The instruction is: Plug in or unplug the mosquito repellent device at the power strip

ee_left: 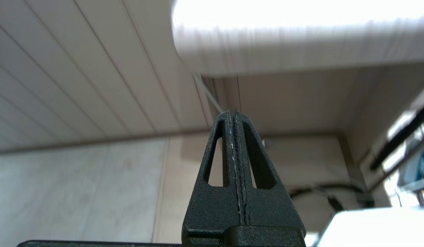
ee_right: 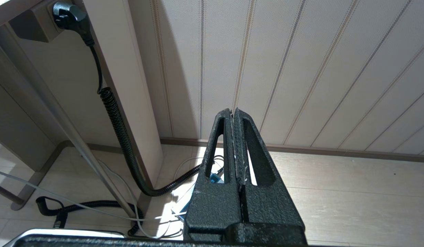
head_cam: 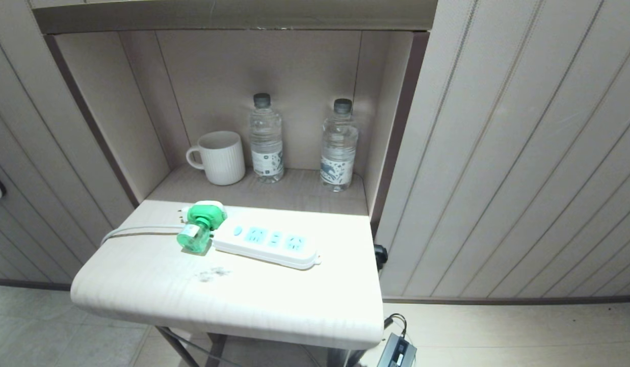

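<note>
Mosquito repellent device (head_cam: 199,227) lies on its side on the table (head_cam: 141,285), unplugged, touching the power strip (head_cam: 266,243) at the strip's 9 o'clock end where the white cord (head_cam: 136,230) leaves. White mug (head_cam: 219,157) and two water bottles (head_cam: 266,138) (head_cam: 339,146) stand at 12 o'clock in the wall niche. Left tool (ee_left: 234,115) and right tool (ee_right: 232,113) both hang below table height, fingers pressed together, empty.

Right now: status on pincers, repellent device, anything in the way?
Left pincer and right pincer shut, empty, below the table. Mosquito repellent device lies at the power strip cord end; plugged-in state unclear. Nothing in the way.
</note>
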Motion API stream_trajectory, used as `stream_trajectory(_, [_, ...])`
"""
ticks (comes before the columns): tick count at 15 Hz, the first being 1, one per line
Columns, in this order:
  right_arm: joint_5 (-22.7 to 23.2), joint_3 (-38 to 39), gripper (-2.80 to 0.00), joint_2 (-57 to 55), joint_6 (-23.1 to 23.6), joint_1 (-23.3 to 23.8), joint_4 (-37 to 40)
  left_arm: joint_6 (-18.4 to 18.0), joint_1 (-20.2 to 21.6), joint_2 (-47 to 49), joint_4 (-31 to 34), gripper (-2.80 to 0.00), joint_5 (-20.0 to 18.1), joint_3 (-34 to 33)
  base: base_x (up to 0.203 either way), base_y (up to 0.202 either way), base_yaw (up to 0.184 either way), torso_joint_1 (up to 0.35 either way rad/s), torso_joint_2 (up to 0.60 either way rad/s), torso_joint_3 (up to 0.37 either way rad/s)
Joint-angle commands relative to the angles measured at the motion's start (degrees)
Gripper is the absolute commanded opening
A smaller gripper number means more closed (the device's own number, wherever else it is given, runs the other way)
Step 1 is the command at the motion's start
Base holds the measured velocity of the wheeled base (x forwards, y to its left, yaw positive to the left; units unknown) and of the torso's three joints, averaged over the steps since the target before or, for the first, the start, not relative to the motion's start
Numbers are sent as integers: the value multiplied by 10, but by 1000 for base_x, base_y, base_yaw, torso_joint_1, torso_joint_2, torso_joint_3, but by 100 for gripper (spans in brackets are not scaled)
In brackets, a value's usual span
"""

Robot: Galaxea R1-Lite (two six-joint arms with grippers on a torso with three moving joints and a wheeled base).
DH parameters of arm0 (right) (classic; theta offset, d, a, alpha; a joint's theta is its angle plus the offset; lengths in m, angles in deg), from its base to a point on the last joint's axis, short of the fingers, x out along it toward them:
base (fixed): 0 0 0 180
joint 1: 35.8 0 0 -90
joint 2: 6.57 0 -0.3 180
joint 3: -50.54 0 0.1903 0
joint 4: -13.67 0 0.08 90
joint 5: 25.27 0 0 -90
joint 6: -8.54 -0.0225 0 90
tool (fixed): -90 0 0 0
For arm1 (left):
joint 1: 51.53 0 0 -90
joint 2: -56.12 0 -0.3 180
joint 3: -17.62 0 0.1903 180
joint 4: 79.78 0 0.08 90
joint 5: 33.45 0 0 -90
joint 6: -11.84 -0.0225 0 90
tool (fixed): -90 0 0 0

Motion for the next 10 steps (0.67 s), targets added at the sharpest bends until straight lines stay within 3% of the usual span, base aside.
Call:
stream_trajectory(1, [0,0,-280,0,0,0,0,-1,-3,74,-1,-280,-1,0,0,0,0,0,0,0])
stream_trajectory(3, [0,0,-280,0,0,1,0,3,-15,107,-8,-280,-3,10,0,0,0,0,0,0])
stream_trajectory(7, [0,0,-280,0,0,0,0,43,-19,161,-1,-280,3,140,0,0,0,0,0,0])
stream_trajectory(10, [0,0,-280,0,0,0,0,46,-20,274,48,-280,0,320,0,0,0,0,0,0])
